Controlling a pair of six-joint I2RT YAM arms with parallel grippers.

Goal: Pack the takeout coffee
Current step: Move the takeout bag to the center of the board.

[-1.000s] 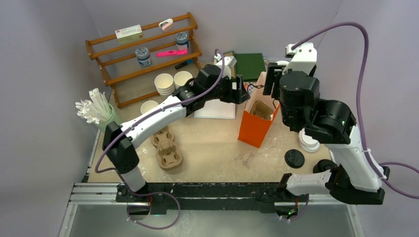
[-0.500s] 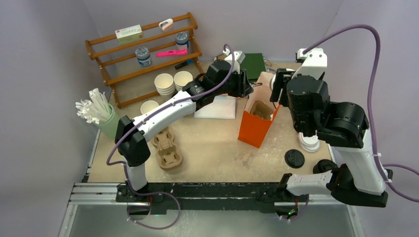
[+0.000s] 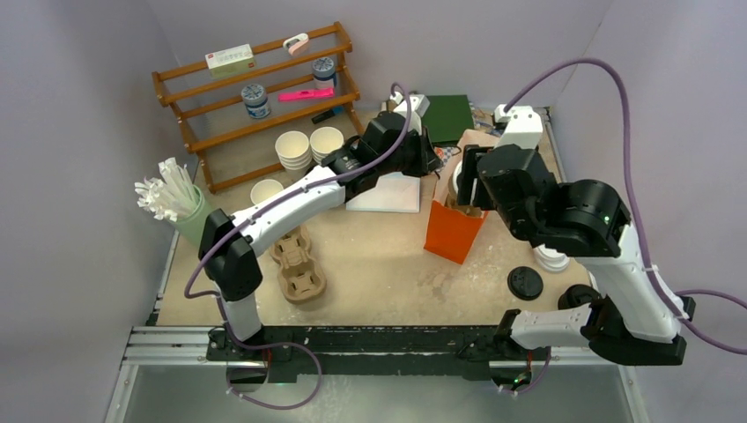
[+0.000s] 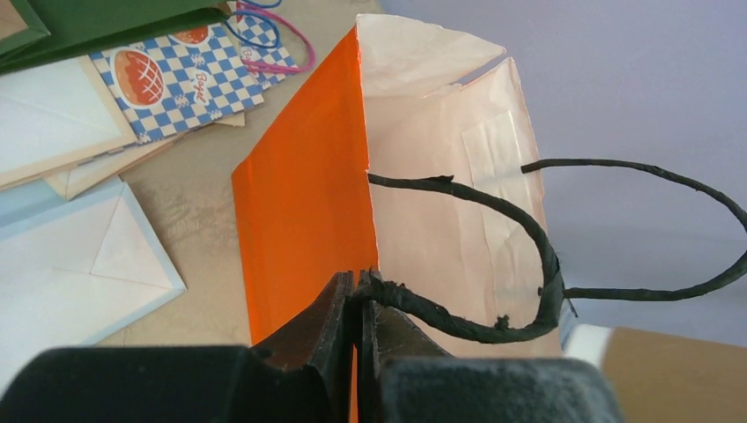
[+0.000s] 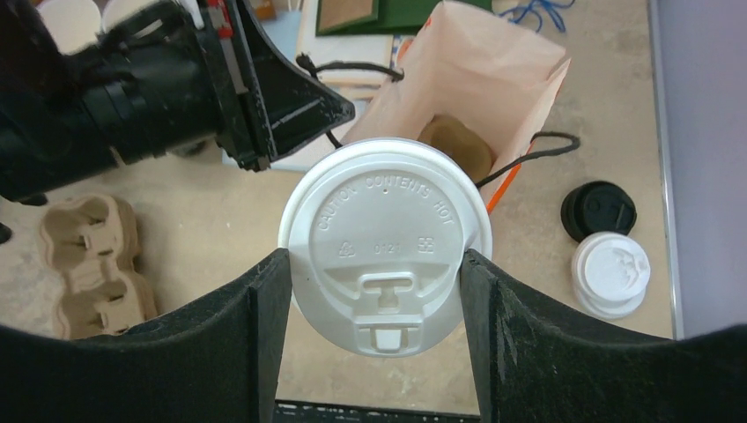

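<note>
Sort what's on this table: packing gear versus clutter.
Job: lidded coffee cup in right gripper; orange bag, its handle pinched by left gripper; cup carrier; white lids.
Lying about: wooden rack, straws, black lid, envelopes.

Pale lilac walls close in three sides. Beige, scuffed worktop. Wooden shelf rack at its far left corner. Light soft, even.

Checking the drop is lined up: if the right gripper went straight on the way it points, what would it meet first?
Probably the orange bag: the right gripper, shut on the lidded cup, points down toward its open mouth. The cup hides the exact line, so it might catch the bag's rim instead.
</note>
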